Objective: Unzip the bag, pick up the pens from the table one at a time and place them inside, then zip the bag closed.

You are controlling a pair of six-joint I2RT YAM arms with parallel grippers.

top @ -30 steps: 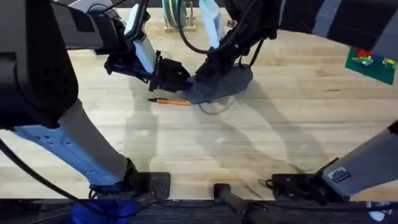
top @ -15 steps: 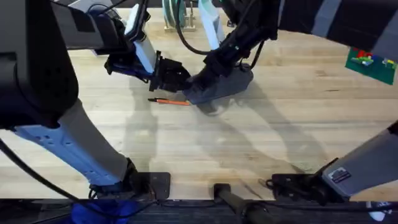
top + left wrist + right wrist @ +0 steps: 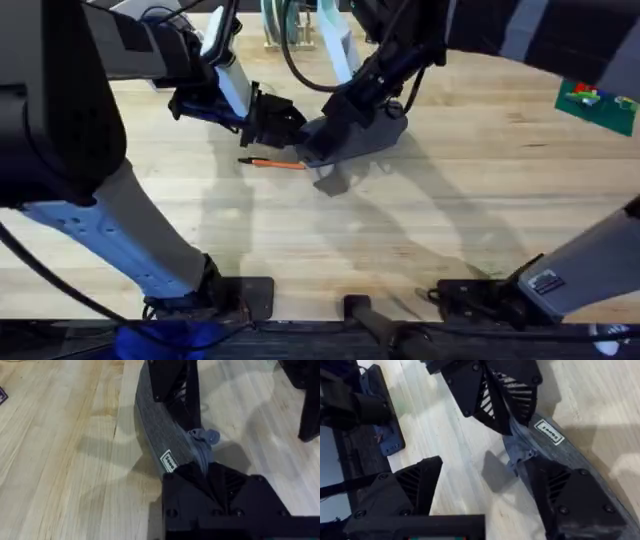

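Overhead: both your grippers are on the bag [image 3: 362, 135], toward the table's [image 3: 470, 200] far edge, with zip work in hand.
Your left gripper [image 3: 207, 467] is clamped on the pouch's end. Your right gripper [image 3: 475, 485] stands open, one finger by the zipper pull [image 3: 519, 452]. One pen [image 3: 272, 162] lies beside the bag. Next, you'd need to close on the pull and draw it along.

Looking down and forward from above the arm bases across the surface [image 3: 480, 200]; peering from both wrists at close range, sharing the bag [image 3: 160, 435] [image 3: 580, 455] [image 3: 365, 135].
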